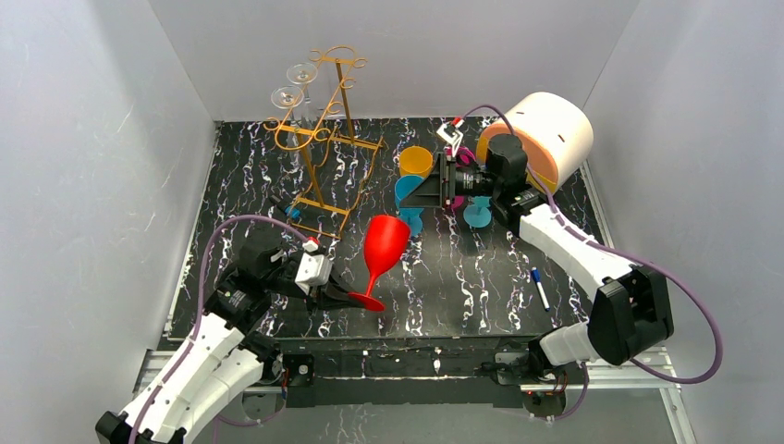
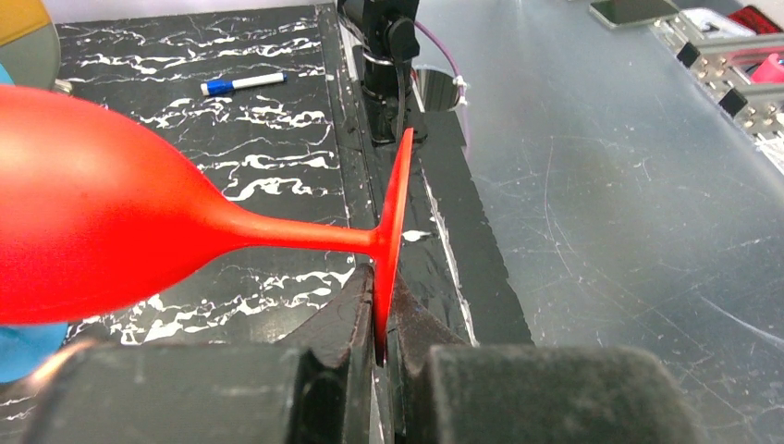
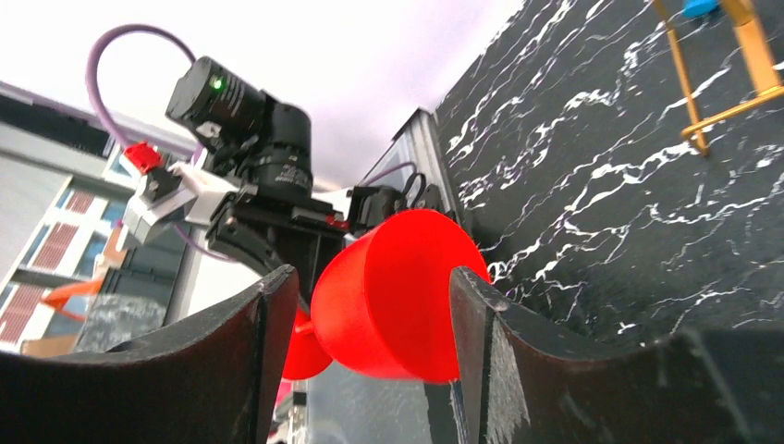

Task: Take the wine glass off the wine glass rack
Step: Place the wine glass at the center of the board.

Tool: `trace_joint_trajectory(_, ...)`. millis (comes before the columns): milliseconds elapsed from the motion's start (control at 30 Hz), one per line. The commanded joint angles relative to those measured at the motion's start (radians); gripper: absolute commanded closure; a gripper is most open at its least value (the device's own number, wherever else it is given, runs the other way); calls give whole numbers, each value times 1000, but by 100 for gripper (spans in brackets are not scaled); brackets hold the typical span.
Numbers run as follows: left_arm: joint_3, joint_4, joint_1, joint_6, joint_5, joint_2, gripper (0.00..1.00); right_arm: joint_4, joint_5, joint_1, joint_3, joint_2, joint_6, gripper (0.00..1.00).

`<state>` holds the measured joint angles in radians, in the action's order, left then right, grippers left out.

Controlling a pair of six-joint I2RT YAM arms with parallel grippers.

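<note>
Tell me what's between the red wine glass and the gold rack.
Nothing but bare tabletop separates the red wine glass from the gold rack; the top view shows it.

Left arm folded low, its hand (image 1: pixel 340 296) clamped shut; right arm stretched forward, its hand (image 1: pixel 422 192) turned leftward, fingers apart.

Bright, even white light in the top view, with short soft shadows on the surface (image 1: pixel 462 277). In the left wrist view the red glass (image 2: pixel 92 222) at left is soft and the jaws along the bottom edge blurred. In the right wrist view the upper left is washed out, the jaws dark and unsharp
</note>
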<state>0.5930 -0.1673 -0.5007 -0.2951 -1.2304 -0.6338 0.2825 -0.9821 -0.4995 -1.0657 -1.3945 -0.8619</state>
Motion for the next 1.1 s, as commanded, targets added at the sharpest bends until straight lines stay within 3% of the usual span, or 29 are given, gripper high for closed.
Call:
trace_joint_trajectory(0, 51, -103, -4, -93, -1, 19, 100, 89, -44, 9, 2, 6, -53, 30)
trace_joint_trajectory(67, 53, -104, -4, -99, 2, 14, 100, 123, -204, 2, -32, -44, -99, 31)
trace_joint_trajectory(133, 65, -104, -4, -102, -4, -3, 100, 124, -268, -16, -47, -68, -114, 33)
trace_joint_trajectory(233, 78, -104, -4, -114, -17, -27, 100, 79, -273, -50, -55, -66, -73, 35)
trace_joint_trajectory(500, 83, -112, -4, -108, 17, -41, 100, 86, -342, -59, -70, -49, -56, 51)
trace_joint_trajectory(800, 66, -116, -4, -91, 48, -25, 100, 166, -370, -58, -60, -61, -117, 79)
trace_joint_trajectory(933, 70, -116, -4, -49, 62, -32, 100, 267, -369, -58, -41, -52, -184, 99)
trace_joint_trajectory(1067, 89, -116, -4, -3, 72, -37, 100, 345, -368, -58, -17, -19, -211, 99)
